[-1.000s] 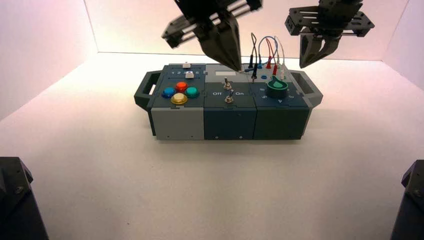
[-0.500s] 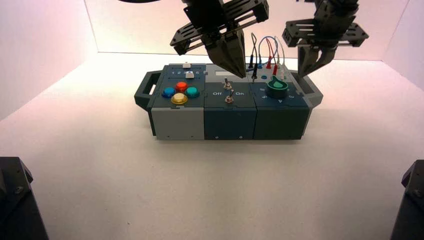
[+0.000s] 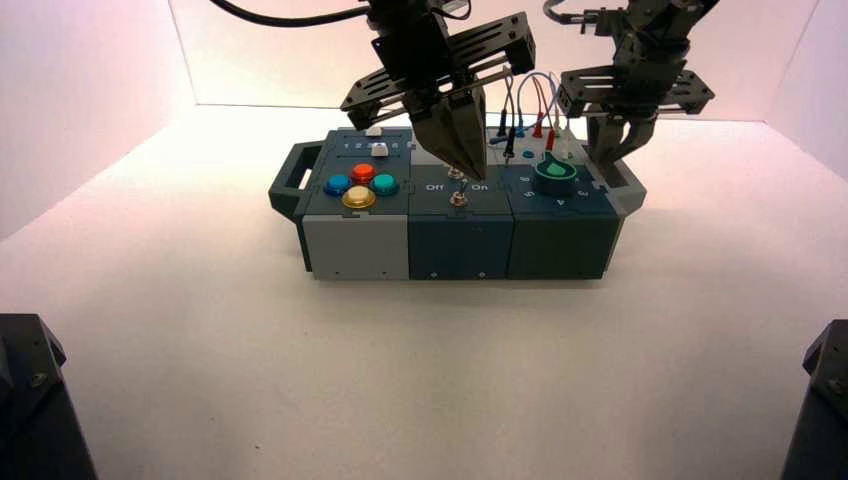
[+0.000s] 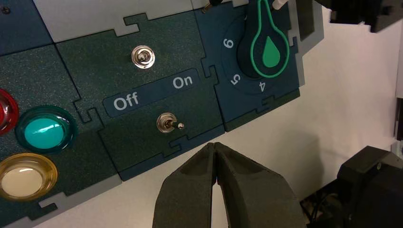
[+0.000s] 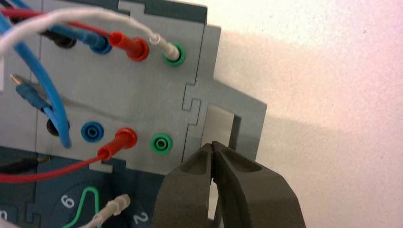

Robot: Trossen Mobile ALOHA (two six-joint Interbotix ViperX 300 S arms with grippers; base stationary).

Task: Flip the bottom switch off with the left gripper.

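The bottom switch (image 4: 165, 123) is a small metal toggle on the dark middle panel of the box (image 3: 460, 250), below the "Off"/"On" lettering. Its lever leans toward the On side. It also shows in the high view as the bottom switch (image 3: 458, 199). My left gripper (image 3: 467, 172) hangs shut just above the switch panel, its tips close over the two toggles and a little behind the bottom one. In the left wrist view the left gripper (image 4: 215, 145) has nothing between its fingers. The top switch (image 4: 142, 57) stands above the lettering.
My right gripper (image 3: 607, 160) is shut and hovers over the box's right handle (image 5: 221, 123), beside the wired sockets (image 5: 114, 137). A green knob (image 4: 268, 45) sits right of the switches; coloured buttons (image 3: 361, 184) sit left. Black arm bases stand at both front corners.
The left gripper has dropped almost straight down to just over the switches. The right gripper has come down toward the box's right end.
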